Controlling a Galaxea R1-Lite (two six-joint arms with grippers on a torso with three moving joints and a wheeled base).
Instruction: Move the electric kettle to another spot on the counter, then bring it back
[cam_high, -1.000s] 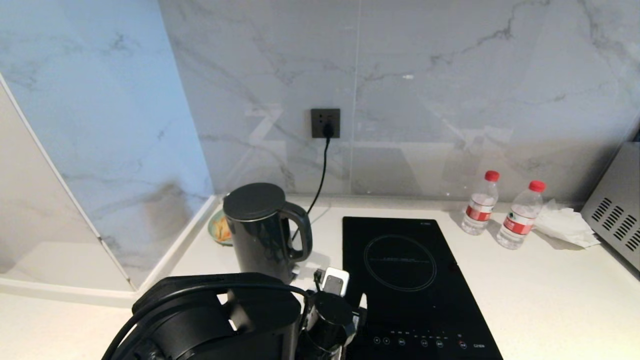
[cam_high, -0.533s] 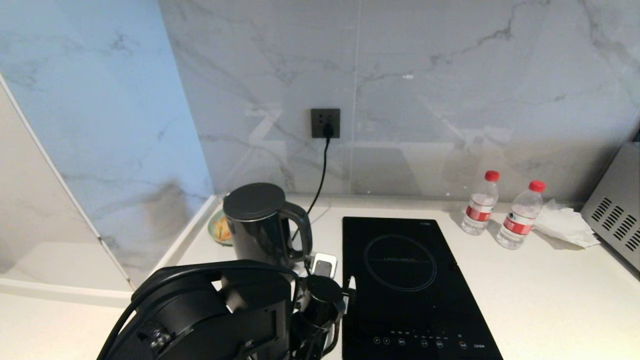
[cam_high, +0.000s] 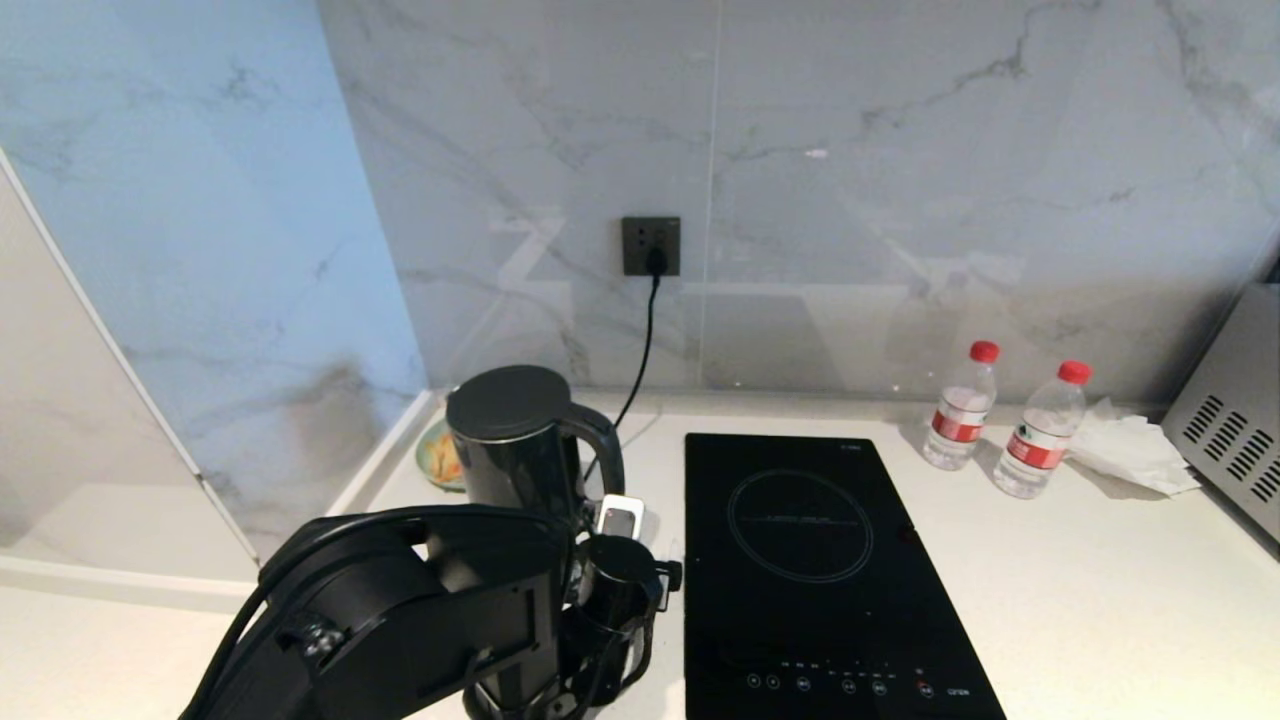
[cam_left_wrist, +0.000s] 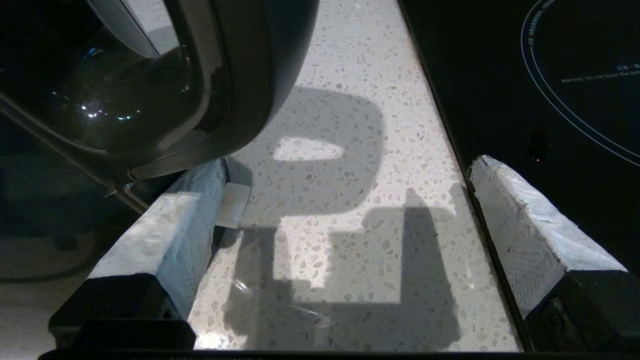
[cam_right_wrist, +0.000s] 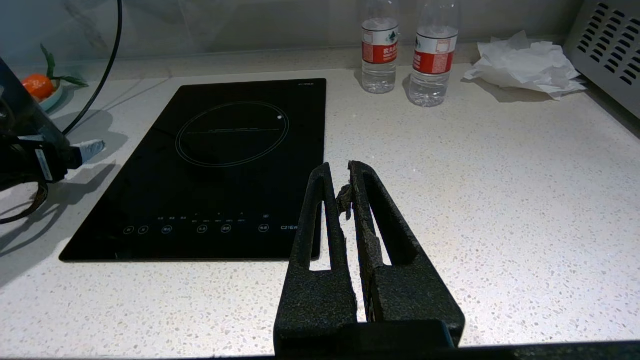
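Note:
The electric kettle (cam_high: 510, 450) is a glossy black jug standing at the back left of the white speckled counter (cam_high: 1080, 580), handle (cam_high: 605, 460) turned toward the hob. My left gripper (cam_high: 645, 540) hangs low just in front of that handle, open, with only bare counter (cam_left_wrist: 340, 250) between its white-padded fingers (cam_left_wrist: 170, 235). In the left wrist view the handle (cam_left_wrist: 250, 75) looms just past one fingertip, beside the small grey switch (cam_left_wrist: 232, 205). My right gripper (cam_right_wrist: 337, 167) is shut on nothing, parked above the counter near the hob's front corner, outside the head view.
A black induction hob (cam_high: 820, 560) lies right of the kettle. Two water bottles (cam_high: 960, 405), crumpled tissue (cam_high: 1130, 450) and a vented metal appliance (cam_high: 1230, 440) sit at the back right. A fruit plate (cam_high: 438, 455) is behind the kettle; a cord (cam_high: 645, 340) runs from the wall socket.
My left gripper has moved away from me and leftward off the hob's edge, closing in on the kettle handle, still open. The kettle has not moved.

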